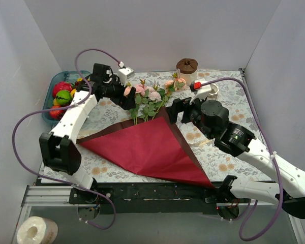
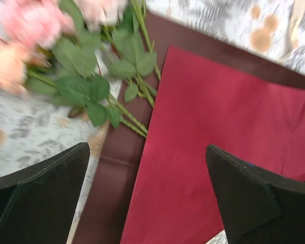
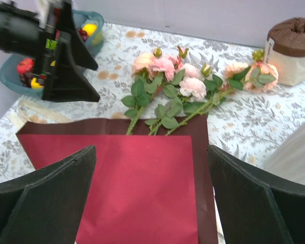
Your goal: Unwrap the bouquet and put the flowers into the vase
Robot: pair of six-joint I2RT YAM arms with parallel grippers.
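While left pincer (image 2: 146,150) and right pincer (image 3: 152,150) gape | flowers (image 1: 151,96) lie between them

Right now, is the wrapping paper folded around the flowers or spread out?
Spread out. The maroon paper lies flat as an open sheet; the flowers lie uncovered, only their stem ends meeting its far edge.

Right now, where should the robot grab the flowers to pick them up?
By the thin green stems where they bunch near the red paper, from above with jaws across them. The flowers lie flat, blooms fanned wide.
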